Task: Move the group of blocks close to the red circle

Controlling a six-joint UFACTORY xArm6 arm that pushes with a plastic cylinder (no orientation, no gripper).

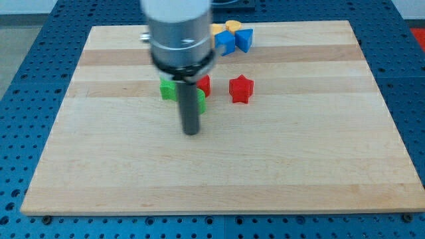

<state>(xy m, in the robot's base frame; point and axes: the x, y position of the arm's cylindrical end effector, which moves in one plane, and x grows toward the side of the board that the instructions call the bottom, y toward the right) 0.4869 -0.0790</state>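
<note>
My tip (191,132) rests on the wooden board (219,159), just below a tight cluster of blocks. The cluster holds a green block (168,89) at the left, another green block (200,99) right beside the rod, and a red block (204,85) behind it, partly hidden, whose shape I cannot make out. A red star block (241,89) stands apart to the right. Near the top edge sit two blue blocks (225,43) (244,40) and two yellow blocks (218,30) (232,26) packed together.
The arm's grey cylindrical body (178,33) hides the board's top middle and part of the cluster. A blue perforated table (26,40) surrounds the board.
</note>
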